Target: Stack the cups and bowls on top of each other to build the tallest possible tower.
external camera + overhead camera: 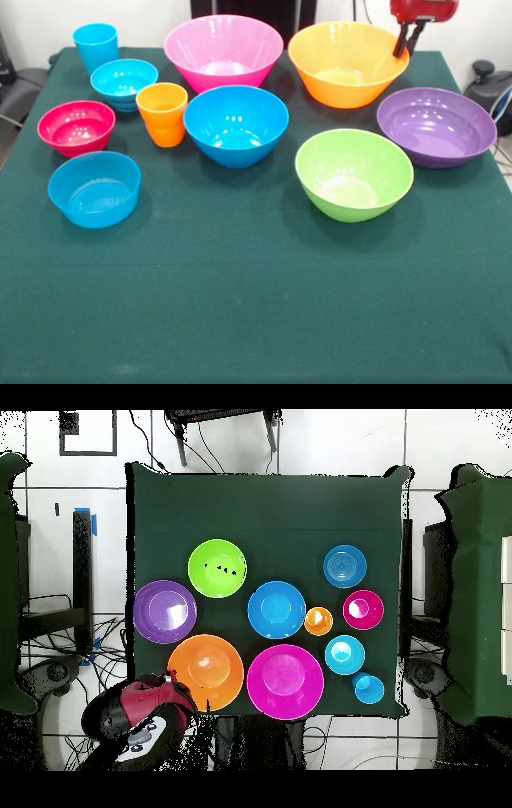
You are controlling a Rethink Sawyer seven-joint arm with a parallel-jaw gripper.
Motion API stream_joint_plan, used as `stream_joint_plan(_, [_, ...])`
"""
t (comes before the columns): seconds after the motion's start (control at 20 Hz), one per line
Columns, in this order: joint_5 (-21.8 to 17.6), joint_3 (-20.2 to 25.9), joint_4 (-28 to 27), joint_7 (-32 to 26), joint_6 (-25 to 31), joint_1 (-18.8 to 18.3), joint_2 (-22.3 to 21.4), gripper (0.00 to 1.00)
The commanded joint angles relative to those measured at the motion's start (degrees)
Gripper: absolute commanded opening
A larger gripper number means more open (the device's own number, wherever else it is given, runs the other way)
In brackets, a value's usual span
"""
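Closed on the orange bowl's rim are the fingers, nothing stacked.

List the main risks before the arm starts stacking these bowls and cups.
1. The gripper is closed on the rim of the large glossy orange plastic bowl; pulling there may tip or shove it.
2. The small orange plastic tumbler stands close between the large blue plastic bowl and a small light blue bowl, so reaching for it could knock a neighbour.
3. All pieces are glossy and could slip.
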Motion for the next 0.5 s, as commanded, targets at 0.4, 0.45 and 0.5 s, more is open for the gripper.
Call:
stream_joint_plan(0.4, [3.54, 1.19, -5.29, 10.12, 8.57, 2.84, -1.99, 0.0])
stream_joint_plan(0.45, [3.94, 1.18, -5.39, 10.42, 9.25, 2.74, -2.6, 0.0])
stream_joint_plan(0.5, [4.34, 1.1, -5.42, 10.77, 9.76, 2.68, -3.3, 0.0])
